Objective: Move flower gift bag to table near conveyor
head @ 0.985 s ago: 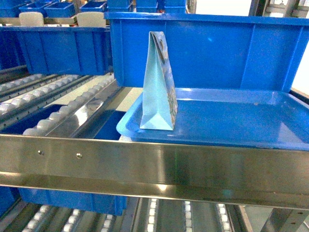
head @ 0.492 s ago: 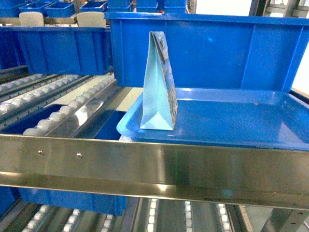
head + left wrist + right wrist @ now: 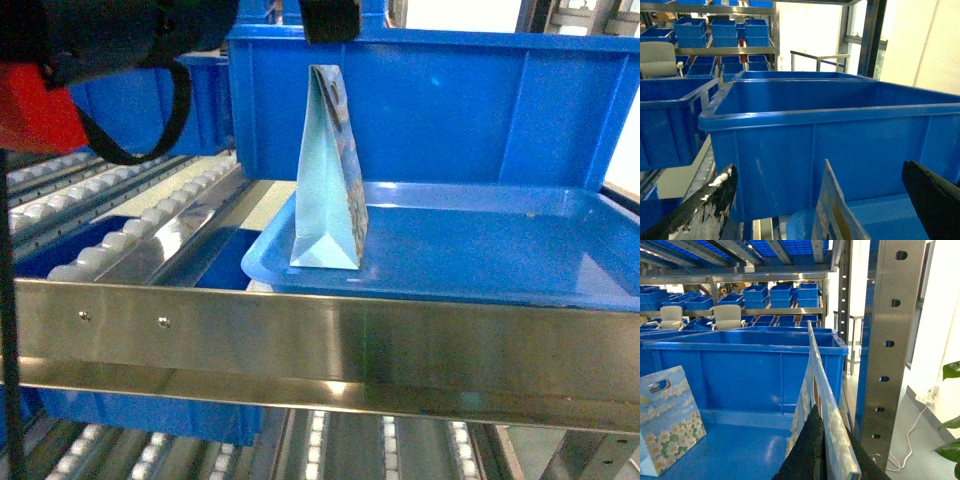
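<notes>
Up high, the left hand (image 3: 819, 172) hung open over the flower gift bag (image 3: 328, 180).
Its two fingers (image 3: 705, 210) stood wide apart, with the bag's thin top edge between them, not touching. The right hand (image 3: 832, 440) looked pinched shut on the edge of another flowered bag (image 3: 827, 390). The flower gift bag stood upright at the left end of the blue tray (image 3: 480, 250), in front of a big blue bin (image 3: 450, 100) and beside the conveyor (image 3: 150, 215) rollers. It looked light, thin and easy to crush, so a soft pinch at the top, by the handle hole, seemed best.
</notes>
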You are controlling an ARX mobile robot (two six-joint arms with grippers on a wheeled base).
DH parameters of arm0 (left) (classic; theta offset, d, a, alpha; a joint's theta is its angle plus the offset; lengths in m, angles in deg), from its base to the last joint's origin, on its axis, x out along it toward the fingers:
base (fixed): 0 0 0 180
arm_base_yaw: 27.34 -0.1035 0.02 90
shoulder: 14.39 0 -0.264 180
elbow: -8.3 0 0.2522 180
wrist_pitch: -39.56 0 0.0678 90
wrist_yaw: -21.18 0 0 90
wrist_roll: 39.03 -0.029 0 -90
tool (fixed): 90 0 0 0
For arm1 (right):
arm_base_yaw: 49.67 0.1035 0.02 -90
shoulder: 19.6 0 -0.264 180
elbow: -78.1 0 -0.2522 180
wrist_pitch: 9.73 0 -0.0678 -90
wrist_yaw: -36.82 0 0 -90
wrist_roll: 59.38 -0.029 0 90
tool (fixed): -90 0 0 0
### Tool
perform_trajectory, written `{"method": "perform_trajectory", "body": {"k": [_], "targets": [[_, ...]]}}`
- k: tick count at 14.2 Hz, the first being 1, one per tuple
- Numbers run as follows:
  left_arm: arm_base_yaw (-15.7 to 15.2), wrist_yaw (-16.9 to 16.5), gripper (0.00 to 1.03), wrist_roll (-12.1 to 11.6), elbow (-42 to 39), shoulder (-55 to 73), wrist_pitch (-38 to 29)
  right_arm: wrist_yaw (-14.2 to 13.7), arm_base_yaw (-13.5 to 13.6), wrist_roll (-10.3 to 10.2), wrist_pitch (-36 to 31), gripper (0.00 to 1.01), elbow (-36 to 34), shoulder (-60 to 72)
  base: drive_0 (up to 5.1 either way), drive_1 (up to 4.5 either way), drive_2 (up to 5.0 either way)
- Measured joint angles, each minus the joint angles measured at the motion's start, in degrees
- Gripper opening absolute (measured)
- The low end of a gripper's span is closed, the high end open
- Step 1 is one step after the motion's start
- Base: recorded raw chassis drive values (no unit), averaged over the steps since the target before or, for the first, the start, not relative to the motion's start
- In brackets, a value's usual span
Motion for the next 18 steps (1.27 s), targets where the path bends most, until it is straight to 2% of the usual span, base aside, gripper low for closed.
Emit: {"method": "perform_trajectory", "body": {"k": [8,18], "targets": [[2.1,0.6,0.98,-1.6,1.2,2.9,0.7,0.0,0.0,0.0,0.0,0.02,0.0,0.0,0.0,0.0,0.0],[2.1,0.7,0.98,-0.8,4.0,8.1,5.3,0.0,0.0,0.0,0.0,0.02,0.0,0.0,0.0,0.0,0.0]]}}
